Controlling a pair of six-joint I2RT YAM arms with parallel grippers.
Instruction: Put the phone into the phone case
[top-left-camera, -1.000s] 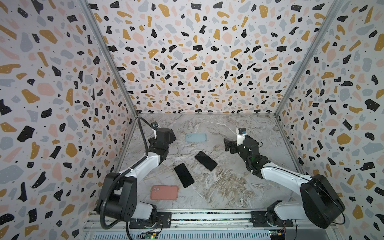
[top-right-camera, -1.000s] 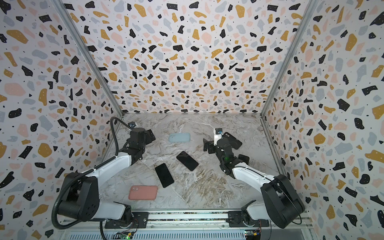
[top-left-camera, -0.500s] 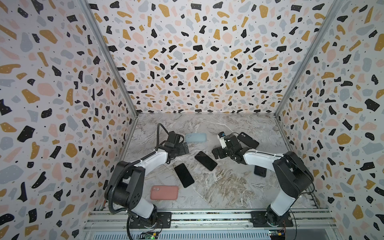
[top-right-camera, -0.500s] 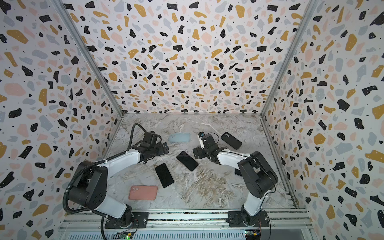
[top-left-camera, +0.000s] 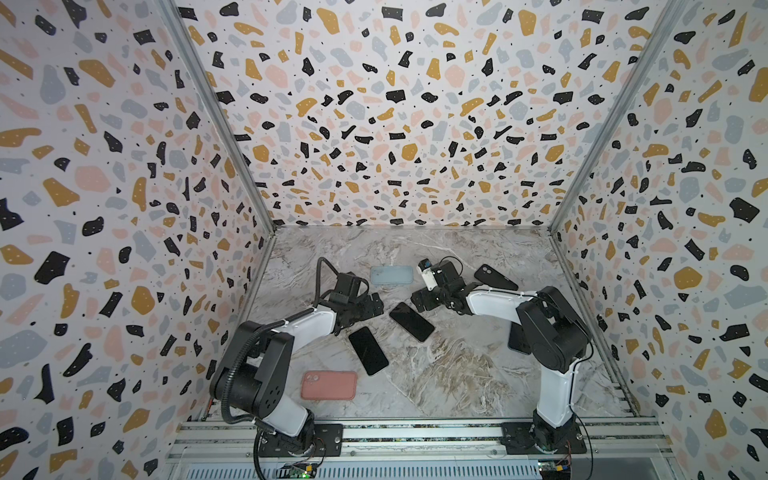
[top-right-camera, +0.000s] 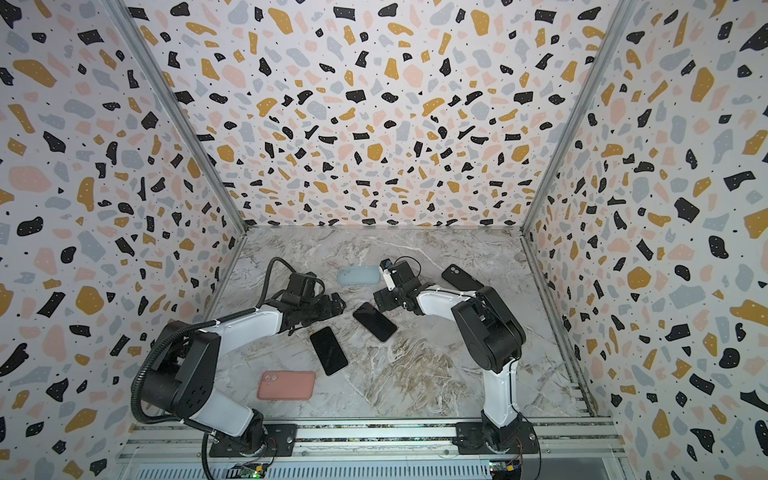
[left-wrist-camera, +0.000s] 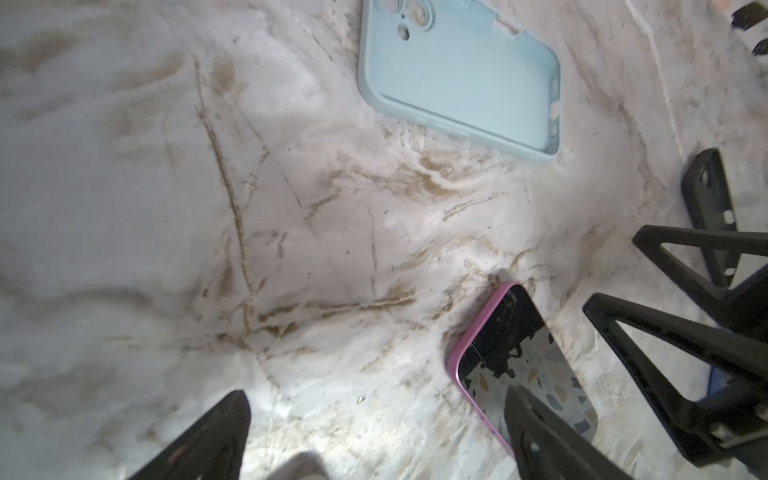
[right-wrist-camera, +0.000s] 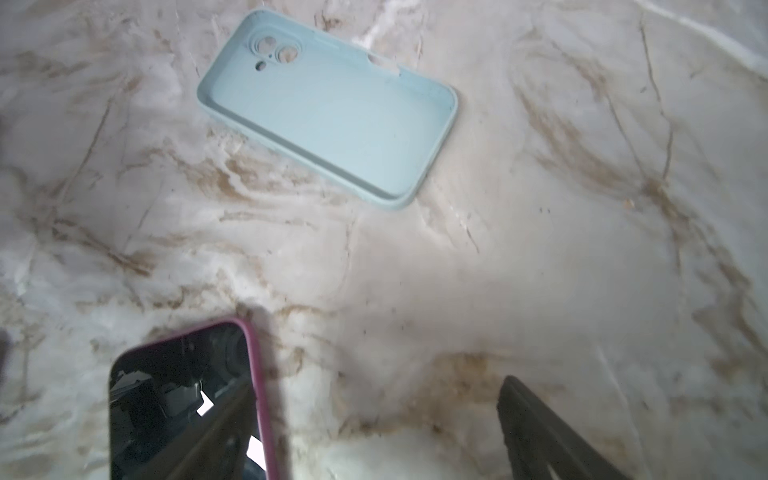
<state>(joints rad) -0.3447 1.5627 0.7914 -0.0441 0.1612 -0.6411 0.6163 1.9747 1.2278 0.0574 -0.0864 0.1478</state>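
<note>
Left gripper (top-left-camera: 372, 305) and right gripper (top-left-camera: 419, 299) (both gaping wide) have closed in on the pink-edged phone (top-left-camera: 411, 322).

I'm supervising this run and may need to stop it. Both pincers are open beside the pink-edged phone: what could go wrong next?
1. The left pincer and right pincer stand close together by the pink-edged phone; they could collide.
2. That phone lies flat on the marble table, so a pinch might only slide it.
3. The light blue case lies unheld, so pressing a phone in might push it away.
</note>
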